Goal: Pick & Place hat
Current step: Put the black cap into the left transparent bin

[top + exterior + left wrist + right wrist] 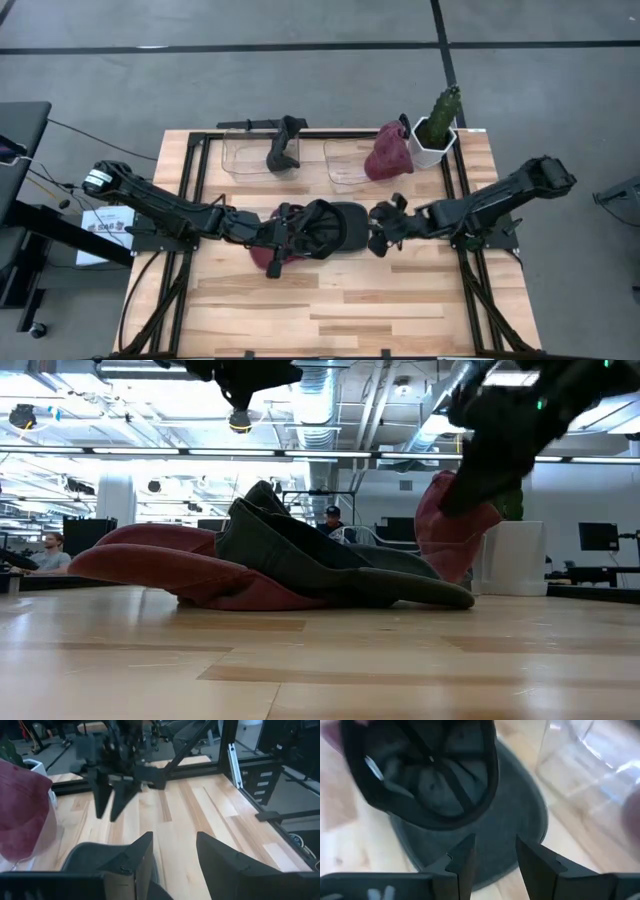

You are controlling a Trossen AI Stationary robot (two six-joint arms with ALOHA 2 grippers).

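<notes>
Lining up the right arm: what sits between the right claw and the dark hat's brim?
Nothing. In the high view the right claw sits just off the dark hat; only bare table shows there.

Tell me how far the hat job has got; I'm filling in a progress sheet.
Looks done: a black hat sits in the left bin and a maroon hat in the right bin. In hand: both grippers are at the dark cap mid-table, left gripper open at its crown, right gripper open at its brim. Left: this cap, then the maroon cap lying under it, both not yet binned.
</notes>
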